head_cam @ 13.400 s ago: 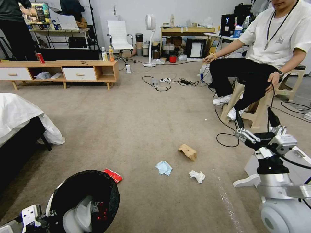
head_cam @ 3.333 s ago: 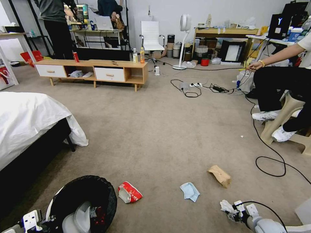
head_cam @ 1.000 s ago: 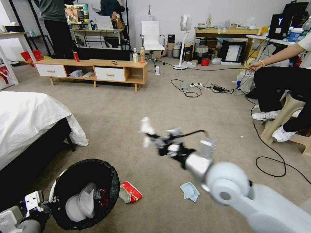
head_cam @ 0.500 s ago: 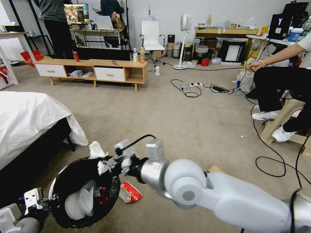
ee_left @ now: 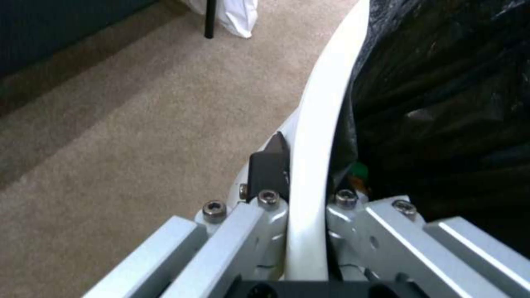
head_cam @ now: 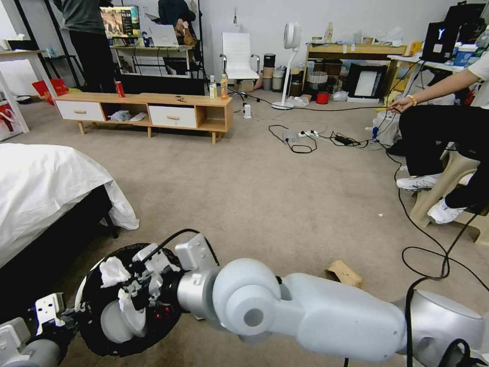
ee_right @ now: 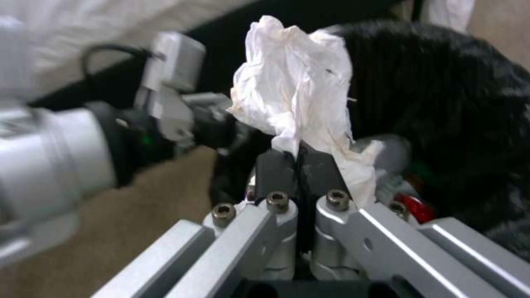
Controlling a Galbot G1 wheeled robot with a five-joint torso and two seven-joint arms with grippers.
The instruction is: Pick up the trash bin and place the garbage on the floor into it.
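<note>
Head view: your right gripper [head_cam: 133, 285] is hanging over the open trash bin [head_cam: 94, 336], pinching the white tissue [head_cam: 113, 271] between clenched jaws. Your left gripper [ee_left: 306, 207] is clamping the bin's white rim above the carpet [head_cam: 265, 193].

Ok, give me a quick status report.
Left gripper clamped on trash bin rim. Right gripper shut on tissue over the bin mouth. Nothing blocking the drop.
</note>
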